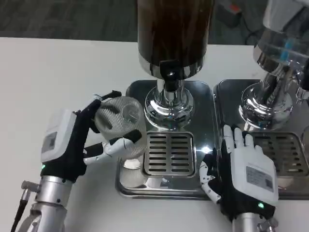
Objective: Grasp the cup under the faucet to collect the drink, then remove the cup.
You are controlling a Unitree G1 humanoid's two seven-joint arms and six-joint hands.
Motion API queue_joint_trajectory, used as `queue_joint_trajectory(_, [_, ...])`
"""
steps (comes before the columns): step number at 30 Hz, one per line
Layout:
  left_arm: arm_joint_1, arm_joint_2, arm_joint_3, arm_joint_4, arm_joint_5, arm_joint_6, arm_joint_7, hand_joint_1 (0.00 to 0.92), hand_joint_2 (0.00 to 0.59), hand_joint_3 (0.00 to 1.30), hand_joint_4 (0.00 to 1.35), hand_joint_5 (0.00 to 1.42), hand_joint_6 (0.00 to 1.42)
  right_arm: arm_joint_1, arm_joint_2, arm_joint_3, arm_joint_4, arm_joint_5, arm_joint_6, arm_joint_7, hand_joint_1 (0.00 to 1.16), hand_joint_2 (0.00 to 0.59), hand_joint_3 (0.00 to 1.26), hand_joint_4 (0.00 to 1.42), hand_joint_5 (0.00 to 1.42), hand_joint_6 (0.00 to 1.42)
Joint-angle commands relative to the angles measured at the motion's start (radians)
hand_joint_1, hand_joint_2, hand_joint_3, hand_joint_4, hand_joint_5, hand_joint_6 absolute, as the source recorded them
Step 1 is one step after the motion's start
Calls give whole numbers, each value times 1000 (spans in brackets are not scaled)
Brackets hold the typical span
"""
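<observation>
From the head view I see my left hand [77, 140] wrapped around a clear ribbed plastic cup [120, 121]. The white back of the hand faces out to the left, its black-and-white fingers curl around the near and far sides of the cup, and the silver left forearm [48, 203] rises from the bottom-left corner. The cup tilts, its open mouth turned up toward the camera, so I look down into it. It sits at the left edge of the steel drip tray [130, 186], just left of the slotted grate [169, 153] and not under the black faucet [169, 73], which hangs above the chrome pedestal [169, 106] of the dark drink dispenser [174, 29].

My right hand [244, 174] lies flat, back up, fingers straight and a little apart, holding nothing. It rests at the front left corner of the right-hand tray, its fingertips pointing away from me over that tray. A green light glows on each wrist.

To the right stands a second dispenser [282, 29] with a clear vessel on its own chrome base, over a second drip tray [227, 92] with its own grate. Everything stands on the white table [48, 72].
</observation>
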Motion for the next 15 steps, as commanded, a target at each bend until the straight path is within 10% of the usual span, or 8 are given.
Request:
queue_joint_trajectory(1, [-48, -12, -15, -9, 14, -10, -4, 411, 174, 354, 499, 708, 838, 13, 11, 10, -30, -31, 19, -28, 344, 544, 34, 0, 0, 35])
queue_joint_trajectory(15, [-95, -38, -72, 36, 54, 6, 7, 427, 173, 354, 489, 708, 815, 53, 21, 15, -94, -86, 48, -41, 346, 544, 34, 0, 0, 20])
